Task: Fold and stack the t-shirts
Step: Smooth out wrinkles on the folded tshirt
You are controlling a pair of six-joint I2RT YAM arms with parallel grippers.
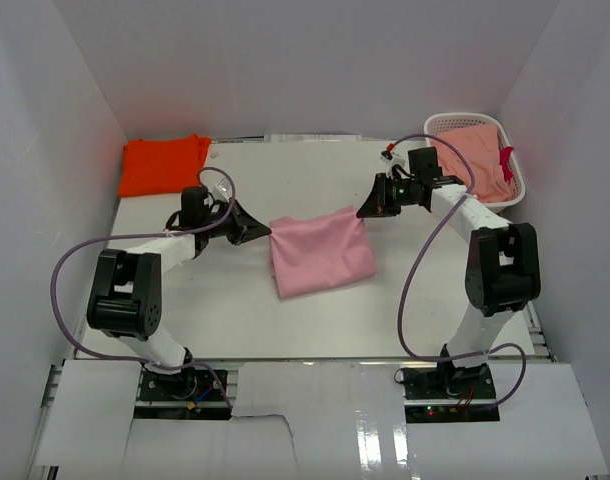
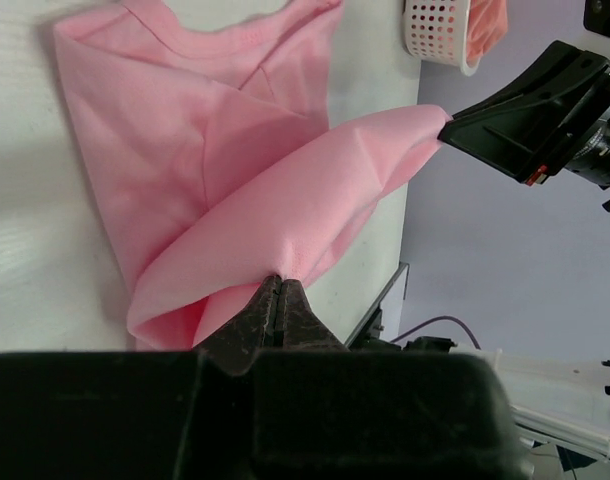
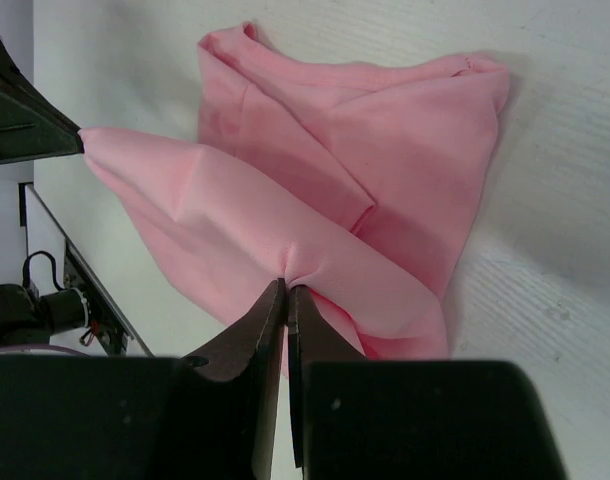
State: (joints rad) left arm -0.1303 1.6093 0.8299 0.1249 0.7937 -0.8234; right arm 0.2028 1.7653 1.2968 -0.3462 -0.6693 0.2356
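Observation:
A light pink t-shirt (image 1: 320, 255) lies partly folded in the middle of the table. My left gripper (image 1: 266, 232) is shut on its far left corner and holds that edge a little off the table; the pinch shows in the left wrist view (image 2: 279, 280). My right gripper (image 1: 365, 213) is shut on the far right corner, seen in the right wrist view (image 3: 286, 282). The held edge of the pink shirt (image 2: 285, 190) stretches between the two grippers above the rest of the shirt (image 3: 385, 150). A folded bright orange t-shirt (image 1: 163, 163) lies at the far left corner.
A white lattice basket (image 1: 512, 190) stands at the far right with more pink cloth (image 1: 475, 160) in it. White walls close in the table on three sides. Purple cables loop beside both arms.

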